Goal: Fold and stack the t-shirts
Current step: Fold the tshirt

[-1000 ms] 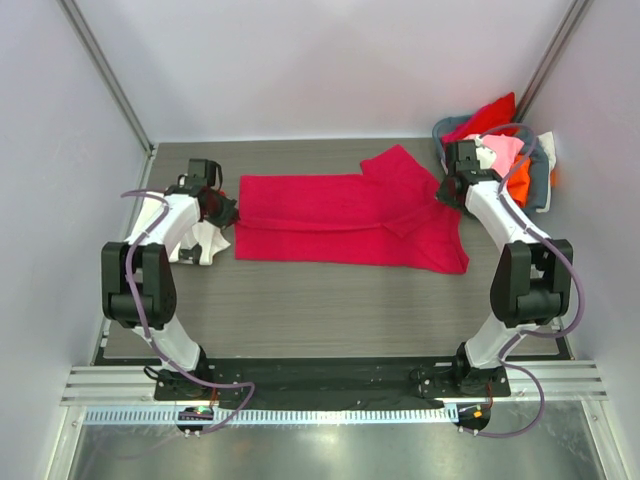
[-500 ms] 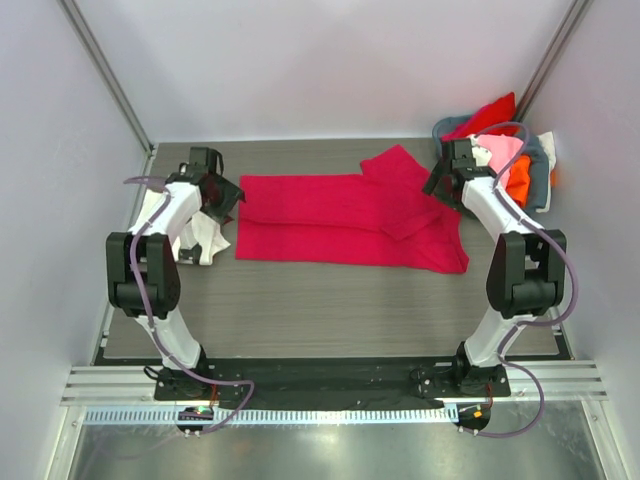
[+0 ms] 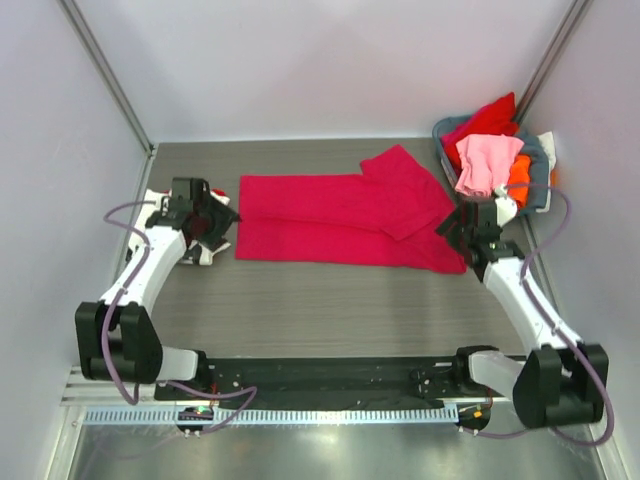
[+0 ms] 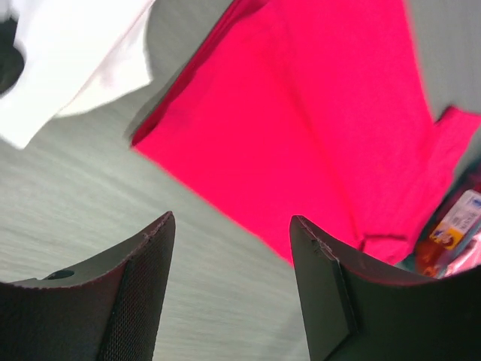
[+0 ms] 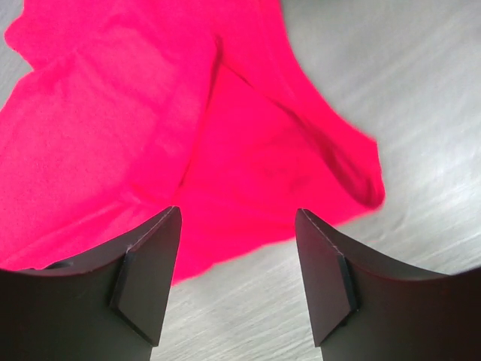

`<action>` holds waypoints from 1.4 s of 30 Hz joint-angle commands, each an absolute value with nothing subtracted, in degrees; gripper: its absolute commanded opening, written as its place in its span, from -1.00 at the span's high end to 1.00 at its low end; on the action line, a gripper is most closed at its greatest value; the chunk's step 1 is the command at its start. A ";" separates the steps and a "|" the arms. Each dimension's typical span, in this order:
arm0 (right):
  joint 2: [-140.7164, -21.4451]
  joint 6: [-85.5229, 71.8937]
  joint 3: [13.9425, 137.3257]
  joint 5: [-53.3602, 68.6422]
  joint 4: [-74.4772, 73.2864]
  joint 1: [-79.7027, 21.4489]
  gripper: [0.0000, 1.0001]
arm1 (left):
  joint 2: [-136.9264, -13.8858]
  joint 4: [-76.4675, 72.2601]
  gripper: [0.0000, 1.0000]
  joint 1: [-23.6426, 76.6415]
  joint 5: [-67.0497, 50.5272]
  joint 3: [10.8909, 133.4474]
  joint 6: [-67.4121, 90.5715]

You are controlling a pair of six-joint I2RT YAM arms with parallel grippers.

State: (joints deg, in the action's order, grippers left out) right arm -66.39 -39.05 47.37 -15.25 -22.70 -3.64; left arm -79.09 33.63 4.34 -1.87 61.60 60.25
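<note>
A crimson-magenta t-shirt (image 3: 330,220) lies flat across the middle of the table, folded lengthwise, with one sleeve turned over at its right end. My left gripper (image 3: 214,222) hovers just off its left edge, open and empty, over a white t-shirt (image 3: 206,252). In the left wrist view, the gripper (image 4: 231,218) is above bare table, with the crimson shirt (image 4: 301,128) ahead and the white shirt (image 4: 75,53) at upper left. My right gripper (image 3: 456,232) stands open at the shirt's near right corner. The right wrist view shows the gripper (image 5: 238,211) empty above the shirt's hem (image 5: 150,128).
A grey-blue basket (image 3: 540,172) at the back right corner holds a red shirt (image 3: 487,118), a pink one (image 3: 486,165) and an orange one (image 3: 518,182). Walls close in the table on the left, back and right.
Both grippers opened from shut and let go of the crimson shirt's ends. The right arm drew back from the basket to the shirt's near right corner; the left arm pulled slightly nearer.
</note>
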 commanded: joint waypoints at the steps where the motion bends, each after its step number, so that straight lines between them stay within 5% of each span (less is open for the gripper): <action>1: -59.78 -45.77 37.30 -14.41 -16.18 -3.52 -0.35 | -75.51 27.52 -0.28 5.18 -5.45 52.86 62.75; 11: -55.10 -54.31 25.05 -18.63 -11.87 -3.52 -0.03 | -73.74 20.31 -0.24 8.26 -6.94 43.07 63.90; 26: -69.16 -60.91 24.17 -20.74 -4.13 4.39 0.06 | -73.21 20.13 -0.19 8.44 -2.90 41.75 64.07; 30: -71.36 -59.86 24.70 -20.57 -1.94 4.92 0.22 | -73.91 19.87 -0.18 8.44 -1.76 41.66 64.34; 35: -73.48 -58.45 25.31 -19.34 -0.79 5.10 0.81 | -75.41 18.99 -0.14 8.44 -1.58 41.49 64.77; 42: -71.11 -56.08 24.70 -19.16 -0.70 5.01 0.98 | -76.82 14.68 -0.07 9.40 1.58 39.64 65.65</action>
State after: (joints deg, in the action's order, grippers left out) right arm -72.62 -58.17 24.38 -18.46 -0.64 4.75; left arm -76.25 18.92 8.82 -1.30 40.62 64.62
